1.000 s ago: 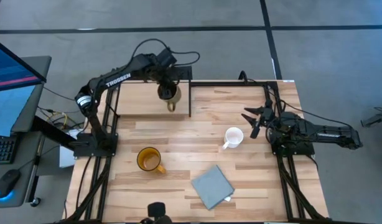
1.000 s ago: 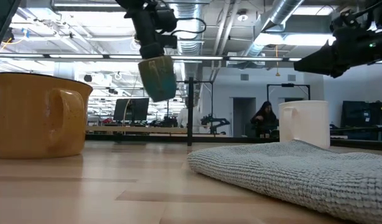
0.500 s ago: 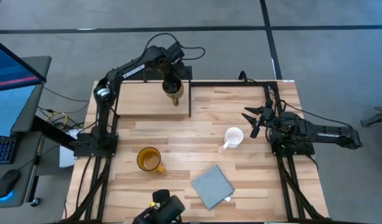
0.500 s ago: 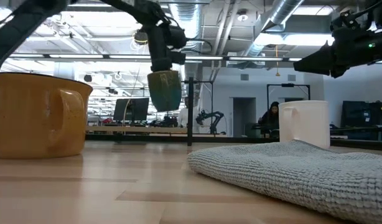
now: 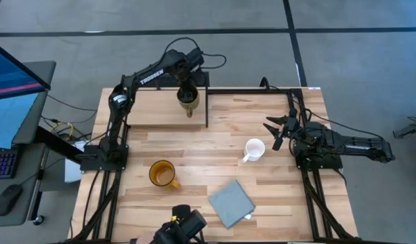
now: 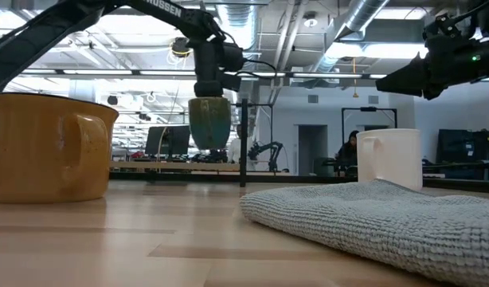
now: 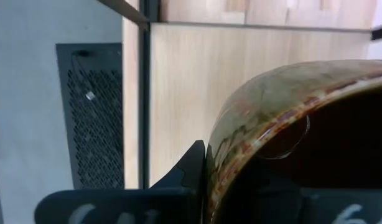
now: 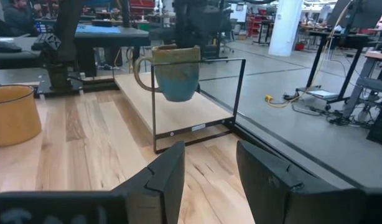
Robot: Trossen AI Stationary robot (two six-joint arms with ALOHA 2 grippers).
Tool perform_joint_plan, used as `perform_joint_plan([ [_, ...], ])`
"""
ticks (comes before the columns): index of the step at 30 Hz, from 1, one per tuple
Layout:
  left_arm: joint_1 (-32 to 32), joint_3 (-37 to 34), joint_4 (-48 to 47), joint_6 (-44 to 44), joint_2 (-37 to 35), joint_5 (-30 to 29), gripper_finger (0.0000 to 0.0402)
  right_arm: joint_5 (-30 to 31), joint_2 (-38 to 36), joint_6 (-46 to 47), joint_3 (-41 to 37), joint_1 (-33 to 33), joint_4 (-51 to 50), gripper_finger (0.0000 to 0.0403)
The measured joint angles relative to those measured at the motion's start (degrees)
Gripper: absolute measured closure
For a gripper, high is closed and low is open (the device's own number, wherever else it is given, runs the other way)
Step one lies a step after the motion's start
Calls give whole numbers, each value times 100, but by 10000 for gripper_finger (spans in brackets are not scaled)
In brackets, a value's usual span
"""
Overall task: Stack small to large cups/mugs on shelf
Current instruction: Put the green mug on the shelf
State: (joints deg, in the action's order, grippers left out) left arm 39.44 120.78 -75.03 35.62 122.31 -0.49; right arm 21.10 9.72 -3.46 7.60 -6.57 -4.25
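Carried farther over the shelf (image 5: pixel 169 107) since the earlier frame, the olive-brown mug (image 5: pixel 188 97) hangs clamped in the left pincer (image 5: pixel 188 90), while the right pincer (image 5: pixel 274 133) waits partly open and empty.

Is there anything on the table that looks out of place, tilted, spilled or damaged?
Nothing stands out. The yellow mug and white mug stand upright on the table, the grey cloth lies flat, and the left gripper holds the olive mug upright above the shelf.
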Motion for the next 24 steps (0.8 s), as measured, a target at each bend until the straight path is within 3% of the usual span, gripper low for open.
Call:
perform_joint_plan([
  [19, 81, -5, 12, 32, 476, -200, 381, 0, -1, -1, 0, 5, -8, 234],
  [24, 77, -8, 145, 9, 497, -254, 336, 0, 0, -2, 0, 5, -7, 234],
])
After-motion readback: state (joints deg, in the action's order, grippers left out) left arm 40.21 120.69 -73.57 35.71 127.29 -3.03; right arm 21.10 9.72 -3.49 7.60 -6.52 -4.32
